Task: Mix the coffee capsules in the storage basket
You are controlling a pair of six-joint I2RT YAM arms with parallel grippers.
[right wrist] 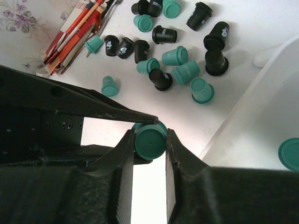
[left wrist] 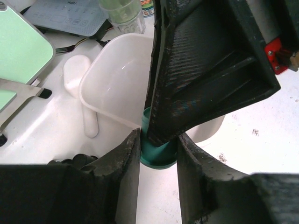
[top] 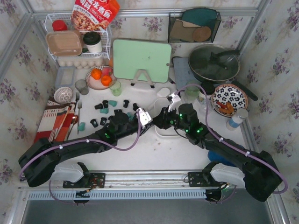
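Numeral 4 on black capsules point(right wrist: 112, 45)

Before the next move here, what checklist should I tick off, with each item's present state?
1. Left claw letting go of the teal capsule: ok.
2. Right claw shut on that same capsule: ok.
3. Only one claw holding it: not ok, the left is still letting go.
4. Capsule above the storage basket: not ok, it is beside the rim.
5. Basket mouth unblocked: ok, one teal pod inside.
6. Table capsules all collected: not ok, many teal and black lie loose.
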